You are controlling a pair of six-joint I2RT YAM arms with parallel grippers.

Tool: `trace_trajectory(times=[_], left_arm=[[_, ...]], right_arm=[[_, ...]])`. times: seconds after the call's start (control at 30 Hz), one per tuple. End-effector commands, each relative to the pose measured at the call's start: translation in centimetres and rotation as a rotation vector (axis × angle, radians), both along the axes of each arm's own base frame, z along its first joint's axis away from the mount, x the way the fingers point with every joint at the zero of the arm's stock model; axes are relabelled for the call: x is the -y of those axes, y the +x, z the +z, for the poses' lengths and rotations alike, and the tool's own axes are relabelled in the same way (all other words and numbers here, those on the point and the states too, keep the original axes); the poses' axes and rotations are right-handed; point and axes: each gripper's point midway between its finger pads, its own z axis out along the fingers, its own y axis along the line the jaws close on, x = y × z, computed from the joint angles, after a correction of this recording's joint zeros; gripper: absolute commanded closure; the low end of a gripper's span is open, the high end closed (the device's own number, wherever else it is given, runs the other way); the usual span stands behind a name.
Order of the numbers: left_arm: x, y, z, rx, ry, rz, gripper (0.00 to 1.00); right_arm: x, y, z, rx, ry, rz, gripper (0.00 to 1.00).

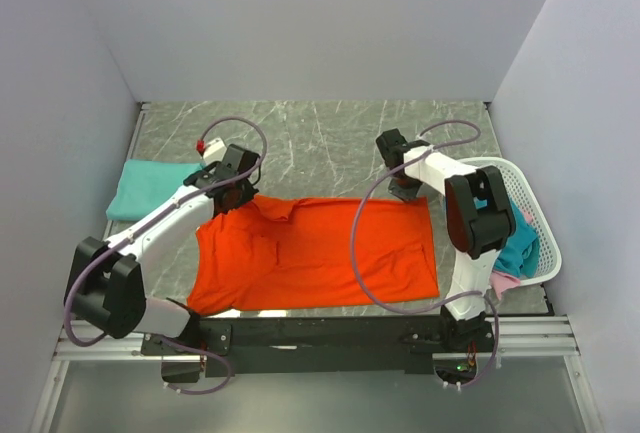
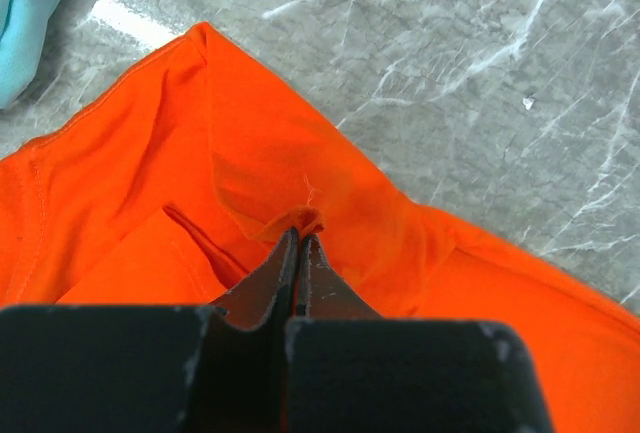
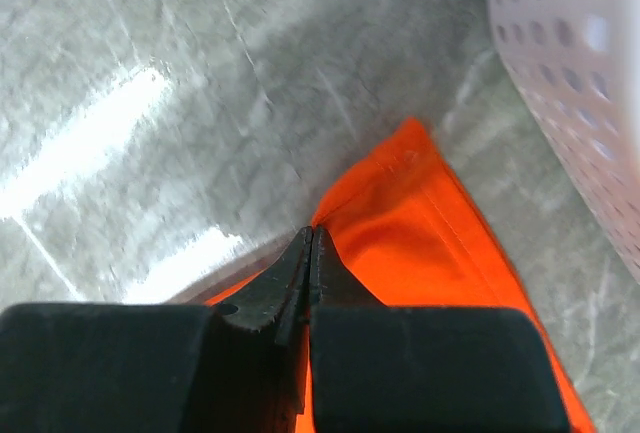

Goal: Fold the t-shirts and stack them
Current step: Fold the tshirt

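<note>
Where the marble table (image 1: 320, 138) comes nearest the arm bases, the orange t-shirt (image 1: 300, 258) is spread flat, collar end to the left, hem to the right, and is gripped at both ends of its far edge

- Left gripper (image 2: 300, 243): fingers pressed together, a small ruck of orange cloth pinched up between the tips at the shirt's far left shoulder
- Right gripper (image 3: 311, 238): fingers closed, clamped on the hem edge just short of the far right corner; that corner is seen lying flat as a point beyond the tips
- Near edge of the shirt: laid close along the table's near border, beside the black mounting rail (image 1: 330, 333)
- Right edge: just short of the white basket (image 1: 500, 168), a narrow strip of bare table between them
- In the basket, set against the right wall, a crumpled teal t-shirt (image 1: 522, 245) and a pink t-shirt (image 1: 505, 281) are held
- Folded teal t-shirt (image 1: 150, 188): lies at the table's left edge, apart from the orange sleeve, a band of marble between
- Purple cable (image 1: 355, 253): looped from the right arm across the shirt's right half
- Open room: a broad stretch of bare marble beyond the far edge of the shirt, up to the back wall; the table is closed in by walls at left, right and rear
</note>
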Motion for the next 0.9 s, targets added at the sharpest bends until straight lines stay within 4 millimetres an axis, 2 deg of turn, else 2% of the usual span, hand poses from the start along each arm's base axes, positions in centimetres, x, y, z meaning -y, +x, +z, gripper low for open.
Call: trace_trajectory(times=[0.0,0.3,0.5,0.63,0.87], left_arm=[[0.1,-0.6,1.2,0.032,-0.040,0.010,0.99],[-0.2,-2.4,1.2,0.026,-0.082,0.018,0.99],[-0.8,-4.1,1.3,0.023,-0.112,0.039,1.00],[-1.6,-5.3,2.4,0.046,-0.126,0.069,0.99],[-2.4,-7.7,2.0,0.011,-0.157,0.103,0.99]], right_arm=[[0.3,0.0,3.4,0.095,-0.037,0.008,1.00],[0.4,-2.2,4.0,0.093,-0.060,0.025,1.00],[0.5,-2.9,5.1,0.115,-0.062,0.034,1.00],[0.5,-3.3,5.9,0.127,-0.059,0.044,1.00],[0.1,-4.2,6.8,0.139,-0.044,0.082,1.00]])
